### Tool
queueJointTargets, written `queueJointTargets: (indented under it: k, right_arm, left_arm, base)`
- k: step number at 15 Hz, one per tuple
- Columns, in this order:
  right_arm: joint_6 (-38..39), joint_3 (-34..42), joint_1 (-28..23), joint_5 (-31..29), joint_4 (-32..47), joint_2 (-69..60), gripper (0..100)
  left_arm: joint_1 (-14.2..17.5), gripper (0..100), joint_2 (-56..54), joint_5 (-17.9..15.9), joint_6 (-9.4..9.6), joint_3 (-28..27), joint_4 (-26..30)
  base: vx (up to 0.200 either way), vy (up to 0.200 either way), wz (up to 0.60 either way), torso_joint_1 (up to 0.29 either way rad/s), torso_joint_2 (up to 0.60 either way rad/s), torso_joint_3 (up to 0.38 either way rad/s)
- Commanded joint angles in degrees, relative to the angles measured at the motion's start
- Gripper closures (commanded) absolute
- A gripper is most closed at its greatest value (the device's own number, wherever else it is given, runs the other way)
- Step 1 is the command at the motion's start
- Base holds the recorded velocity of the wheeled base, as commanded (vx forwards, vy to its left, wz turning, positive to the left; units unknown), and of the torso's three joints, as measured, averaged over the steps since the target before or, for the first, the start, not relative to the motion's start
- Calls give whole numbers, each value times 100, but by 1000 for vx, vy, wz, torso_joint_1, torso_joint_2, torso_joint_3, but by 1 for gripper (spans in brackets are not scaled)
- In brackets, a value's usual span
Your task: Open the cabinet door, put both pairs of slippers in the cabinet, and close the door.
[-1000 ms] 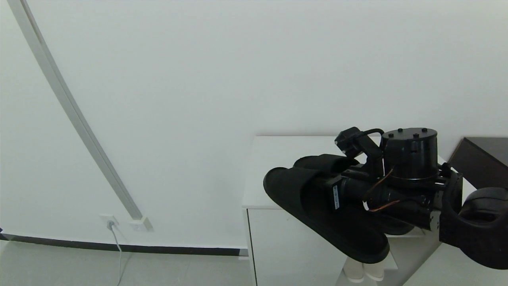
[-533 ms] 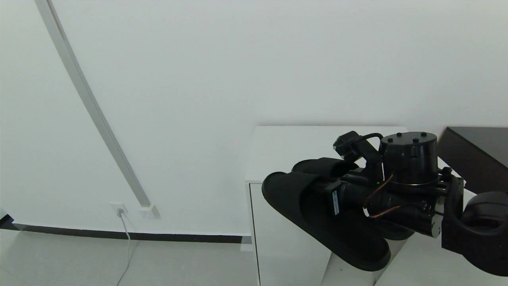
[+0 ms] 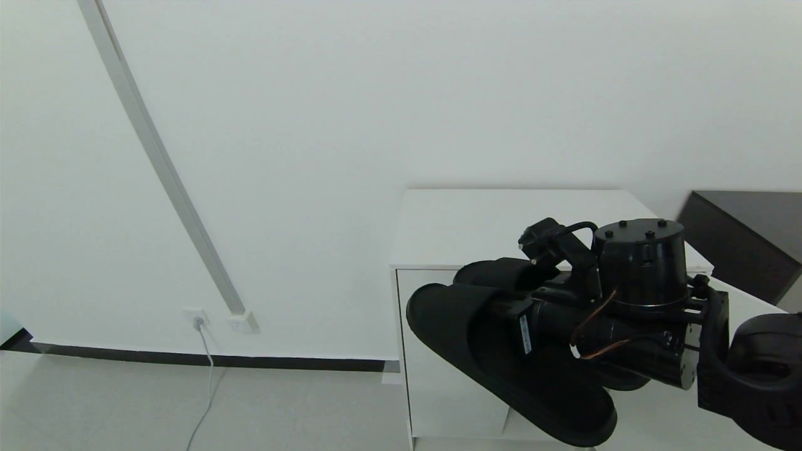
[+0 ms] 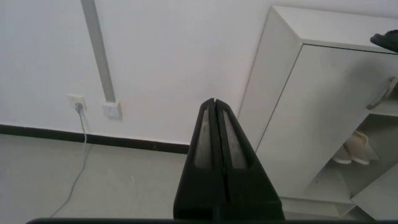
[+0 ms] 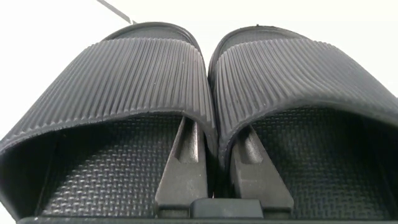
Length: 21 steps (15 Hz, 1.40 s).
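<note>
Right gripper (image 5: 216, 149) pinches the black ribbed rubber slipper pair (image 3: 501, 351) by the inner walls, one finger inside each, in front of the white cabinet (image 3: 514, 219). Left gripper (image 4: 215, 124) has its fingers pressed together, empty. The robot should squeeze firmly, level the pair and clear the open white door (image 4: 323, 112).

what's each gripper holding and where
Right gripper holds the black slippers, one of its fingers inside each, pinching their adjoining inner sides under the straps. Left gripper holds nothing.
</note>
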Motion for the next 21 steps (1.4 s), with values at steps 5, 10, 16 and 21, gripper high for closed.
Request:
queueJointTargets:
  k: [5, 10, 16, 21]
  right_arm:
    - [-1, 44, 13, 3, -1, 49, 100]
    - [-1, 44, 13, -6, -10, 49, 100]
    - [-1, 53, 13, 3, -10, 58, 100]
    - [-1, 53, 39, -6, -10, 49, 100]
  left_arm:
    - [2, 100, 7, 2, -8, 1, -4]
    - [2, 100, 7, 2, 0, 1, 5]
    - [2, 100, 7, 2, 0, 1, 5]
    - [2, 100, 7, 2, 0, 1, 5]
  base:
    - [0, 0, 0, 0, 0, 0]
    - [0, -120, 0, 0, 1, 0]
    - [0, -200, 0, 1, 4, 1]
    - [0, -200, 0, 1, 1, 2]
